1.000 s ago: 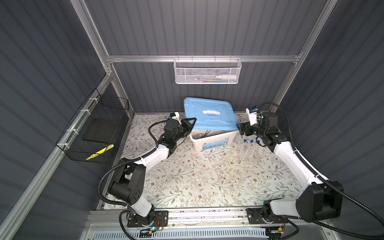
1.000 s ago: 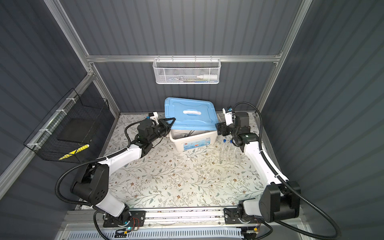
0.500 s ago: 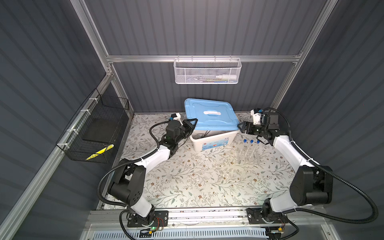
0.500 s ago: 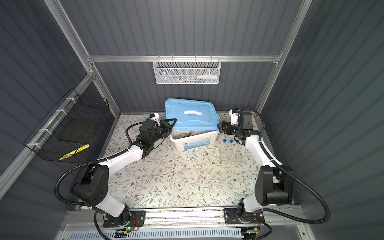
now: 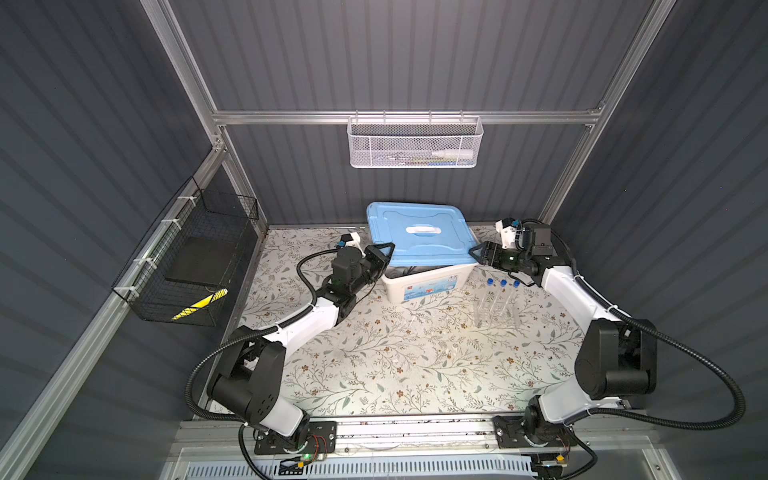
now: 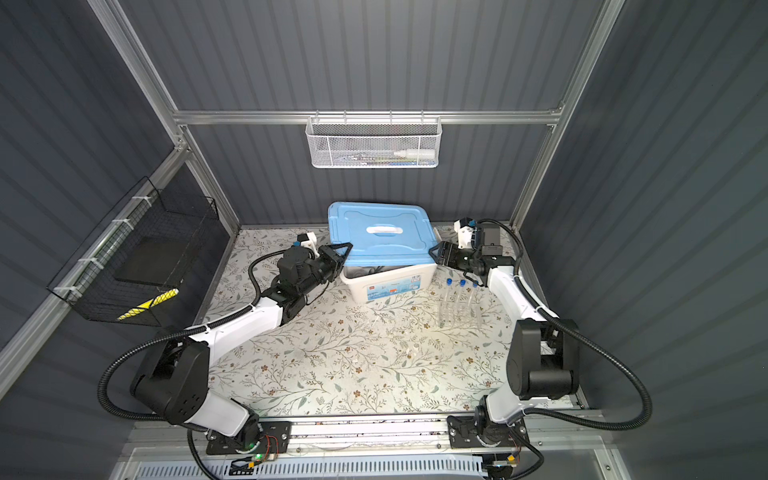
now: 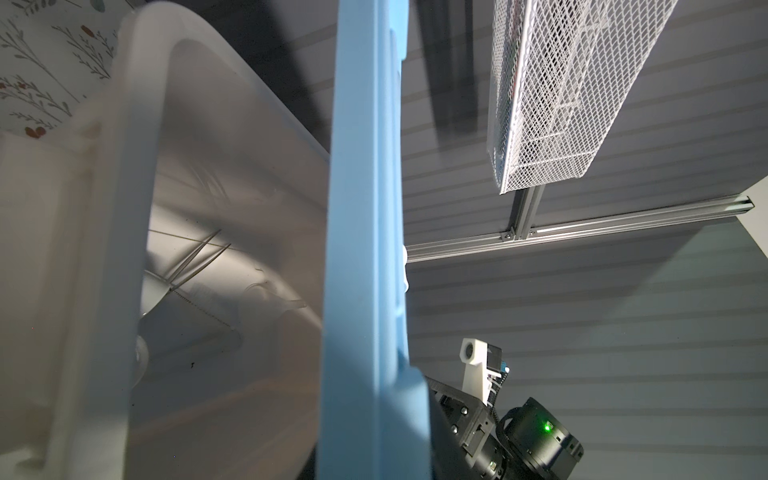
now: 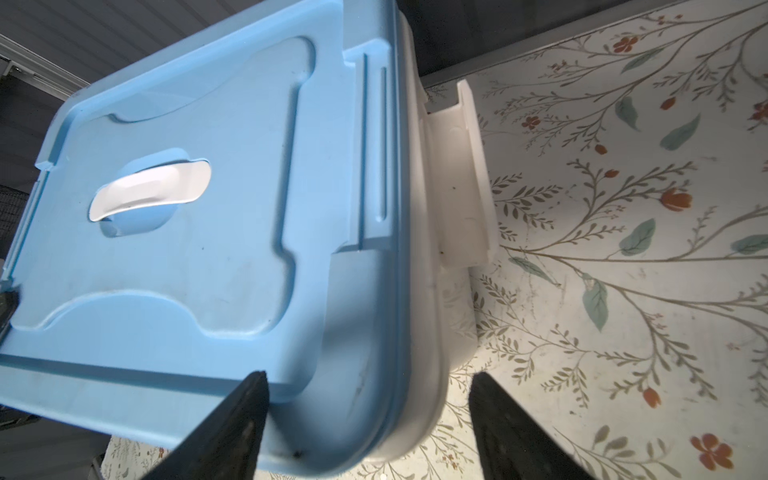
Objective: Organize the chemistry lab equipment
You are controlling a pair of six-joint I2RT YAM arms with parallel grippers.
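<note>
The cream box point(image 5: 430, 282) stands at the back middle, its blue lid point(image 5: 419, 239) raised along the front. My left gripper point(image 5: 384, 251) is shut on the lid's front left corner; in the left wrist view the lid's edge point(image 7: 365, 249) fills the middle and hides my fingers. Thin metal tweezers point(image 7: 199, 257) lie inside the box beside a white rounded piece point(image 7: 151, 291). My right gripper point(image 8: 368, 376) is open, its fingers point(image 8: 249, 415) straddling the front right corner of lid and box. Three blue-capped test tubes point(image 5: 503, 284) stand in the clear rack point(image 5: 496, 311), also point(image 6: 459, 307).
A white mesh basket point(image 5: 413, 145) hangs on the back rail above the box. A black wire basket point(image 5: 195, 266) hangs on the left wall. The floral mat point(image 5: 395, 365) covers the floor from the arms' rail to the back wall.
The right arm has turned its wrist beside the box. Its gripper has come in at the lid's front right corner, and its jaws have narrowed somewhat. The left gripper keeps its hold.
</note>
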